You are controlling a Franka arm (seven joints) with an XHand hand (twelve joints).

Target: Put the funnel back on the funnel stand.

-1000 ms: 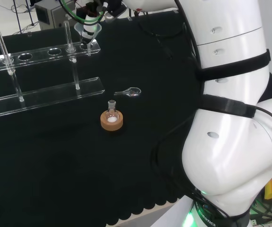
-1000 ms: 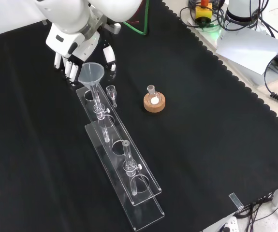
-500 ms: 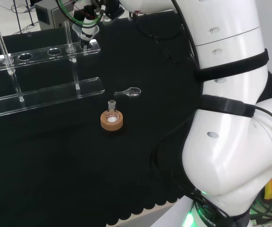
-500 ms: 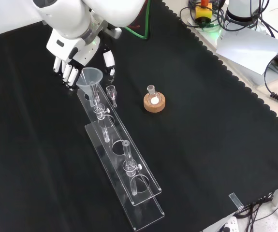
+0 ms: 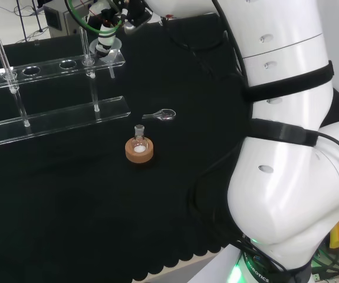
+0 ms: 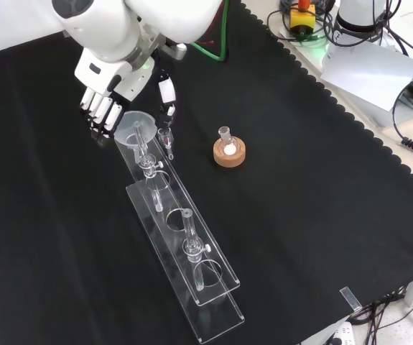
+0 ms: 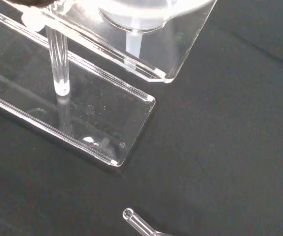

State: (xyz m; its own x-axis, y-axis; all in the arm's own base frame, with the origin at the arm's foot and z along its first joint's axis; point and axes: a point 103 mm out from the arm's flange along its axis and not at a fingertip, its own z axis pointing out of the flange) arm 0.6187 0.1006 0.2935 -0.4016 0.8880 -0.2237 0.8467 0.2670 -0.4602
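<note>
The funnel (image 6: 136,128) sits in the end hole of the funnel stand (image 6: 192,248), the hand (image 6: 104,108) beside it with fingers straight, so only withdrawing seems left.

Hand (image 6: 109,97) at far end of funnel stand (image 6: 181,237) in front view, funnel (image 6: 136,129) just right of fingers. Stand's upright posts and long clear shelf run away from hand toward view's bottom: barrier on that side. Small glass scoop (image 6: 166,136) just beside hand, right of stand, possibly touching stand's edge; hard to tell. Flask on cork ring (image 6: 229,152) farther right, apart. Bare cloth (image 6: 41,215) left of hand and stand: open passage. Wide open cloth beyond flask.
</note>
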